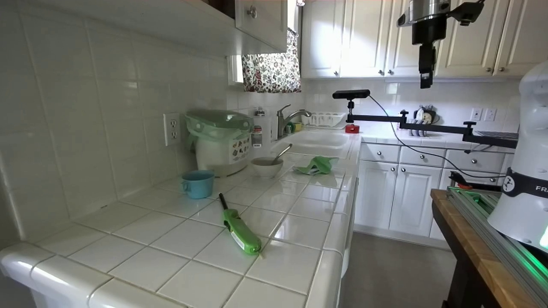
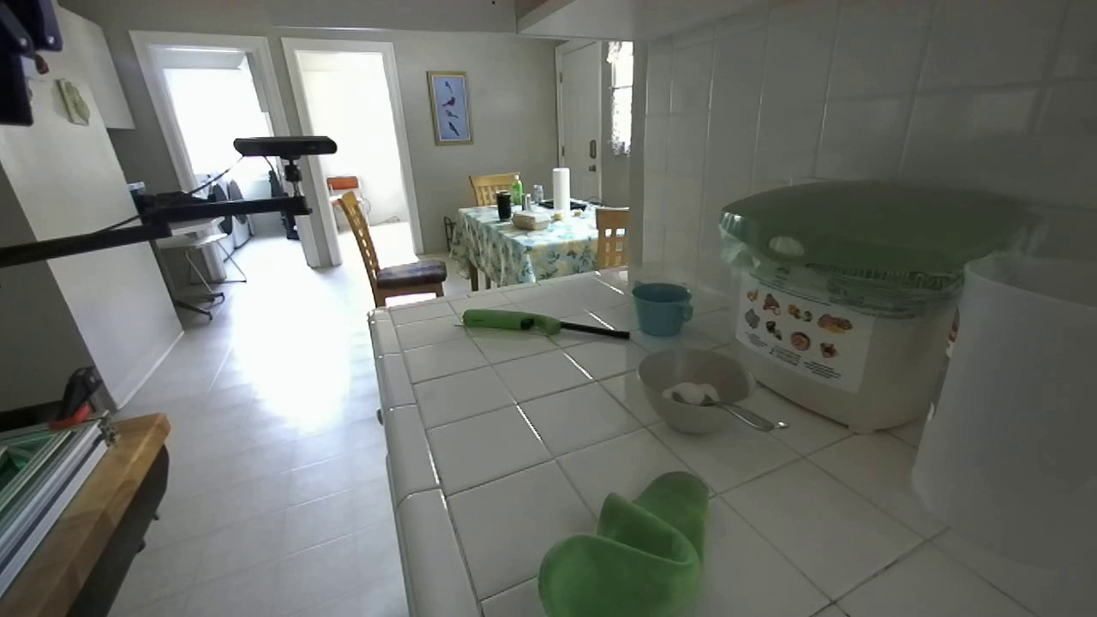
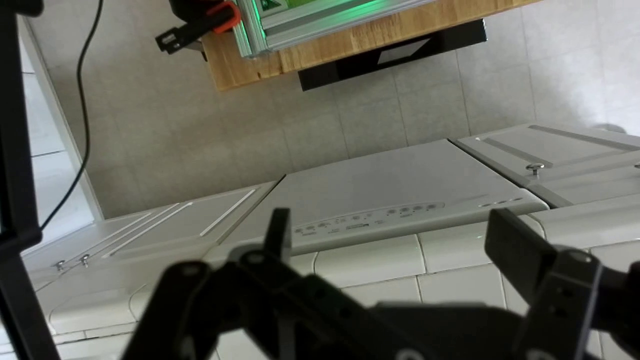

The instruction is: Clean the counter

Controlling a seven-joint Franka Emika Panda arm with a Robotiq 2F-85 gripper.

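The white-tiled counter (image 1: 150, 256) shows in both exterior views (image 2: 506, 454), and its rounded edge lies below my gripper in the wrist view (image 3: 370, 262). A crumpled green cloth (image 1: 320, 166) lies on it near the sink; it also shows in an exterior view (image 2: 634, 557). A green lighter with black nozzle (image 1: 242, 233), a blue cup (image 1: 199, 186) and a bowl with a spoon (image 1: 265, 169) stand or lie on the tiles. My gripper (image 3: 390, 230) is open, with nothing between its fingers. It hangs high above and away from these things in an exterior view (image 1: 426, 81).
A green-lidded bin (image 1: 220, 147) stands by the wall, with a bottle (image 1: 257, 137) and white cylinder (image 2: 1011, 420) beside it. The sink (image 1: 319, 139) and faucet (image 1: 287, 117) lie beyond. A black camera arm (image 1: 432, 126) and wood-edged robot table (image 1: 475, 239) stand opposite.
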